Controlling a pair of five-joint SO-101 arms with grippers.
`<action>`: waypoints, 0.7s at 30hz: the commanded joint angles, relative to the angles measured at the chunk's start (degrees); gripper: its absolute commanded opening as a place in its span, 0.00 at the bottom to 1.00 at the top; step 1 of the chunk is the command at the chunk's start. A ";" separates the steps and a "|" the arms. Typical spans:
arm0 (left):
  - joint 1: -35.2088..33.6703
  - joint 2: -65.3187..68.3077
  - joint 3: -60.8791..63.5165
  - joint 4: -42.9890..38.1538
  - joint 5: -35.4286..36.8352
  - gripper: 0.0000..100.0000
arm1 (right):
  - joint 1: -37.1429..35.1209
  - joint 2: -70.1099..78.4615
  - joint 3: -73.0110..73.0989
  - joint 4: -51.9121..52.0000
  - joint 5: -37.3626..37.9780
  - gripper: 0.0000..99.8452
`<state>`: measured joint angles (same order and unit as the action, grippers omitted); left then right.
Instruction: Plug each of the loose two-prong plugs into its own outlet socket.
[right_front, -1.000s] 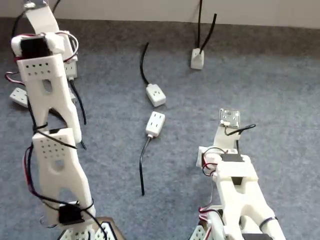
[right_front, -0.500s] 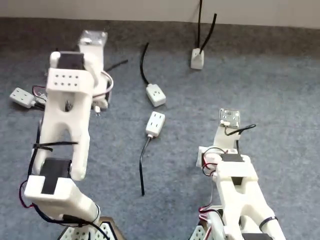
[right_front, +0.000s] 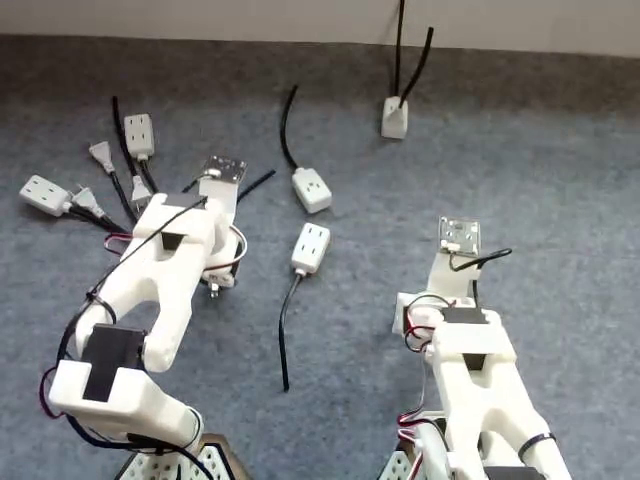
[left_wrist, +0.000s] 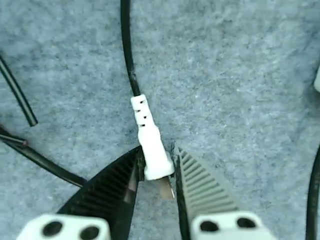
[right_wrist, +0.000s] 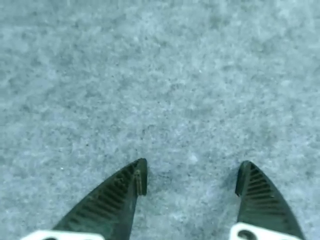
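**Left end effector clamped on a white plug**

The left end effector (left_wrist: 156, 151) is clenched on a white two-prong plug (left_wrist: 150, 145), its ribbed fingers (left_wrist: 197, 180) pressing the body from both sides. The plug's long axis runs in line with the fingers. Its metal prongs point back toward the wrist, and its black cord (left_wrist: 126, 45) leaves the other end, away from the arm. In the high view the left arm (right_front: 160, 270) leans over the left-centre of the grey table (right_front: 560, 180). It is left of a far socket (right_front: 311, 190) and a near socket (right_front: 311, 248), both white, with their cord ends pointing apart. Another loose plug (right_front: 100, 153) lies at far left. The right end effector (right_wrist: 192, 175) is spread wide above bare table on the right.
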<state>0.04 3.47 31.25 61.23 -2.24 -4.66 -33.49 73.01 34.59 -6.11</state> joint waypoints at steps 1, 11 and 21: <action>0.84 -2.42 0.57 -0.97 -0.26 0.16 | -0.48 -0.40 -0.22 -1.54 0.88 0.28; 0.75 -2.77 -2.86 -0.88 -0.18 0.18 | -0.48 -0.40 -0.22 -1.54 0.88 0.28; -1.19 -2.15 -3.82 -1.67 -0.26 0.17 | -0.48 -0.40 -0.22 -1.54 0.88 0.28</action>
<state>0.04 3.12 29.58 60.79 -2.24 -4.66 -33.49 73.01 34.59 -6.11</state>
